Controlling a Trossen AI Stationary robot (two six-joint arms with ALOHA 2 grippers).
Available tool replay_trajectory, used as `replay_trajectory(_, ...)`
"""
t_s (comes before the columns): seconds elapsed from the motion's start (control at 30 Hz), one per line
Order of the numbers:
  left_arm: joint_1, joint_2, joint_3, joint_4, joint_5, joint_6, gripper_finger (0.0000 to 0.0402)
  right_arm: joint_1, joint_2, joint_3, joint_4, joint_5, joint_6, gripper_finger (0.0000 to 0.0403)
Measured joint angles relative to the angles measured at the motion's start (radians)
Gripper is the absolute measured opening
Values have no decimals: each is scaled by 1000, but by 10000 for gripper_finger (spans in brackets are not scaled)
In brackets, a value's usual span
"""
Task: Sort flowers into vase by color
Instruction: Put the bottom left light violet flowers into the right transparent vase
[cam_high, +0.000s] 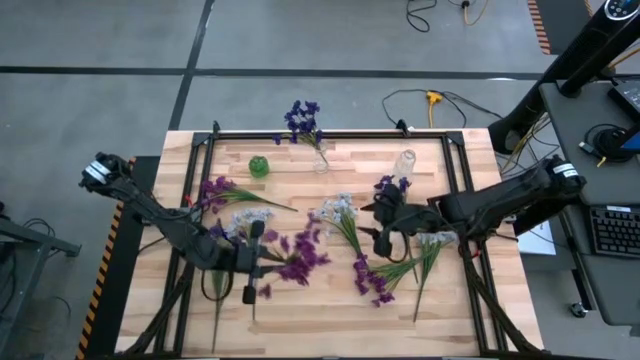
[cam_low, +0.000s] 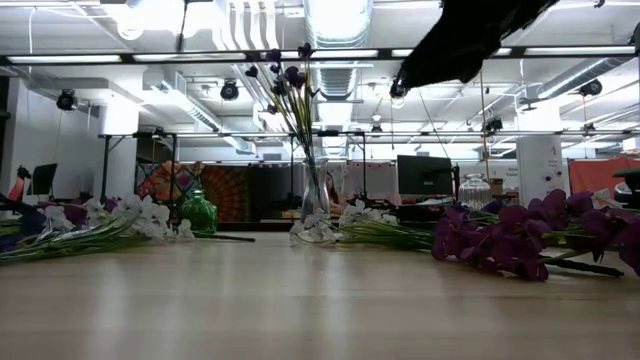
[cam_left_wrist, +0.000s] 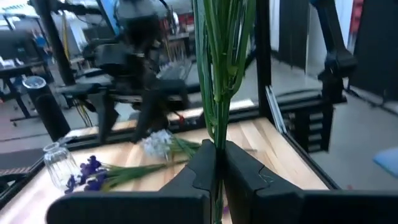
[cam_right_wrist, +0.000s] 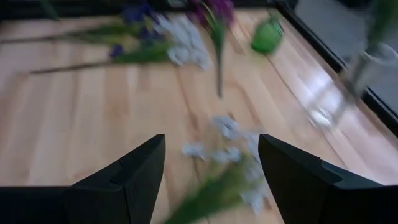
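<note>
Seen only by left wrist view: left gripper (cam_left_wrist: 217, 163) clamped on green flowers (cam_left_wrist: 219, 68) stems; right gripper (cam_right_wrist: 211, 163) part open.

loose flowers (cam_high: 380, 275) crowd the table's (cam_high: 300, 320) middle; the near strip and far right corner lie open.

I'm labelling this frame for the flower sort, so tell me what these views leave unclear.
- Blossom colour of the stems held in the left hand: left wrist view cuts them off at its upper edge, but the high view shows them purple.
- Vase contents in the right wrist view: blurred, cut by the edge.
- Right hand stands open over pale flowers; contact unclear through blur.
- Small glass jar: too small to tell whether empty.
</note>
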Motion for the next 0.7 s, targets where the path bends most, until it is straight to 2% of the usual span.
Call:
replay_trajectory(0.17, 75, 29, -94, 220, 96, 1, 2, 34, 0, -103, 252, -7, -59, 249)
replay_trajectory(0.43, 140, 177, -136, 441, 107, -2, 2, 81, 0, -237, 654, -7, -153, 249)
replay_trajectory(0.53, 157, 254, -118, 479, 108, -2, 2, 90, 0, -259, 733, -18, -181, 249)
replay_trajectory(0.7, 185, 374, -63, 525, 108, -2, 2, 91, 1, -252, 772, -93, -203, 249)
